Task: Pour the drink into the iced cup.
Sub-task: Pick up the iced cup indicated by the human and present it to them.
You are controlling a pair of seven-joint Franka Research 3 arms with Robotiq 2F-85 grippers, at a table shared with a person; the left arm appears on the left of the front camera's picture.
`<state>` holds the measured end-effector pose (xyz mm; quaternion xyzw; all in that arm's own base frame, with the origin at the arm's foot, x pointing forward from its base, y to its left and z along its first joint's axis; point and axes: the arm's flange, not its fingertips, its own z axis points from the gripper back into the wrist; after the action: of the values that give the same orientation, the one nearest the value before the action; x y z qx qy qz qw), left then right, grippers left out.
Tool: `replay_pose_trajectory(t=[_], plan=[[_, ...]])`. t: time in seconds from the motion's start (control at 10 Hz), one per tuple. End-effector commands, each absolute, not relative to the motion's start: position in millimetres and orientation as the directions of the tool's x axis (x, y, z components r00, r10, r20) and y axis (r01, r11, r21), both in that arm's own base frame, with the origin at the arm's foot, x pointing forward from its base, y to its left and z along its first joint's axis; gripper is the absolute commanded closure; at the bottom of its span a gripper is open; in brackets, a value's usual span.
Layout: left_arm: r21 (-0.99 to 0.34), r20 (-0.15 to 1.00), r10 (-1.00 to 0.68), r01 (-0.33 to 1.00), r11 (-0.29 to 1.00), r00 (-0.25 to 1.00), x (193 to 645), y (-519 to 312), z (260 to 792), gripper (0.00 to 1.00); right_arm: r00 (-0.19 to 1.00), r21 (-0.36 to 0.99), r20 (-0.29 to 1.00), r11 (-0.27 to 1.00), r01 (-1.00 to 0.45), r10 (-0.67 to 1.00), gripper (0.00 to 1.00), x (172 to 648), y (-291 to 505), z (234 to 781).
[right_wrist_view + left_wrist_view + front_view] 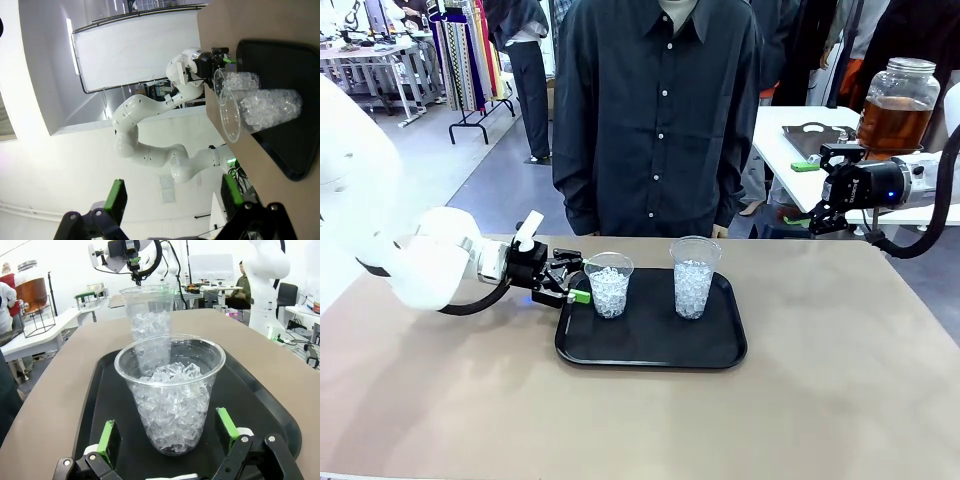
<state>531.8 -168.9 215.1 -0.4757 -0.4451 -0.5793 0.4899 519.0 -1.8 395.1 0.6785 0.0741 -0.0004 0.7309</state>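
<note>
Iced cup (170,405) clear, drink (890,125) amber in glass jar (904,90).

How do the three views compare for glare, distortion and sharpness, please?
Front view: even light, sharp, sheen on the black tray. Left wrist view: wide-angle lens swells the near iced cup by the open left claw; the room behind is bright. Right wrist view: rolled sideways, with washed-out white wall above the open right claw.
</note>
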Motion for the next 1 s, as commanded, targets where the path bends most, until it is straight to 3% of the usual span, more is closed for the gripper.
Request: replay_pose_trajectory(t=[0.0, 0.9], plan=[[0.028, 0.987, -0.157, 0.994, -0.109, -0.045, 526.1, -177.4, 220.1, 0.00, 0.990, 0.992, -0.103, 0.078, 0.095, 0.097, 0.00, 517.9, -2.2, 395.9], [0.015, 0.987, -0.160, 0.994, -0.108, -0.033, 537.6, -212.3, 216.1, 0.00, 0.990, 0.992, -0.103, 0.078, 0.095, 0.097, 0.00, 517.9, -2.2, 395.9]])
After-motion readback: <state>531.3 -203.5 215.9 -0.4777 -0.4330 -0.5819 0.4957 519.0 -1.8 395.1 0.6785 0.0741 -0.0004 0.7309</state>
